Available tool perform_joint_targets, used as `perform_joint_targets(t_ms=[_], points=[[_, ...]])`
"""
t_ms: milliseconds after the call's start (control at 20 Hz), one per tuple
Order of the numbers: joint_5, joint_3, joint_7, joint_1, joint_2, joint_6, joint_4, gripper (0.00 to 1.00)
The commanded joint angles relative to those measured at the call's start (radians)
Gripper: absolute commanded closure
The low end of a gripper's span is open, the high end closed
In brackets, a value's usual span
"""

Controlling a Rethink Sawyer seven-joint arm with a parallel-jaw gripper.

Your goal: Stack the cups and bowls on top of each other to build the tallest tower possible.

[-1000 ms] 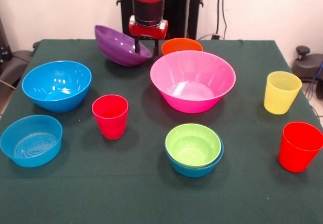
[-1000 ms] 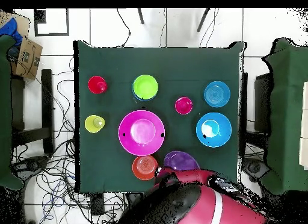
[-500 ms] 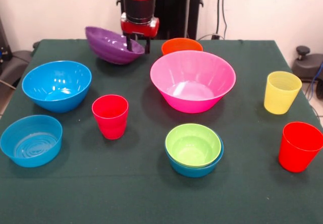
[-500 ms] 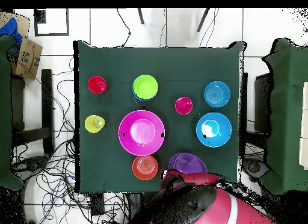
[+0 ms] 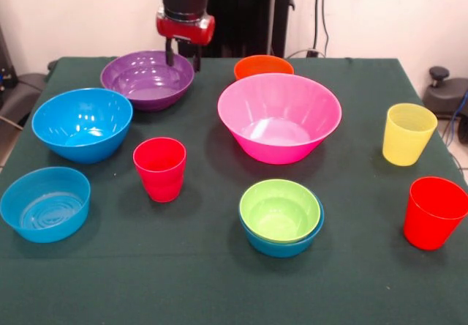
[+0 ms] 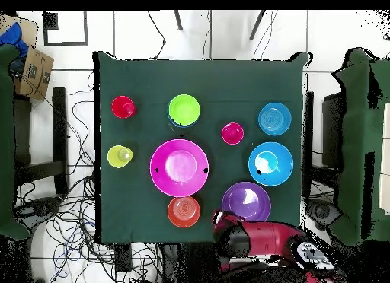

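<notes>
Bowls and cups are spread singly over the green table (image 5: 219, 288); only the lime bowl (image 5: 279, 209) is nested, in a small blue bowl (image 5: 285, 246). The purple bowl (image 5: 147, 79) sits upright on the cloth beside the big blue bowl (image 5: 82, 123). The gripper (image 5: 182, 51) hangs spread over its far rim, holding nothing. The pink bowl (image 5: 278, 117) lies to the purple bowl's right in the front view.

One small bowl (image 5: 279, 209) nests inside another (image 5: 285, 244) before the widest bowl (image 5: 278, 117), with a cup (image 5: 160, 168) to their left.
</notes>
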Motion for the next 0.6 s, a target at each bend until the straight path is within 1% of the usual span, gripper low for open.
perform_joint_targets(t_ms=[50, 200, 600], points=[[0.015, 0.17, -0.074, -0.025, -0.16, 0.174, 0.056, 0.0], [0.015, 0.182, -0.062, -0.023, -0.161, 0.184, 0.049, 0.0], [-0.008, 0.149, 0.009, 0.035, -0.079, 0.132, -0.01, 0.0]])
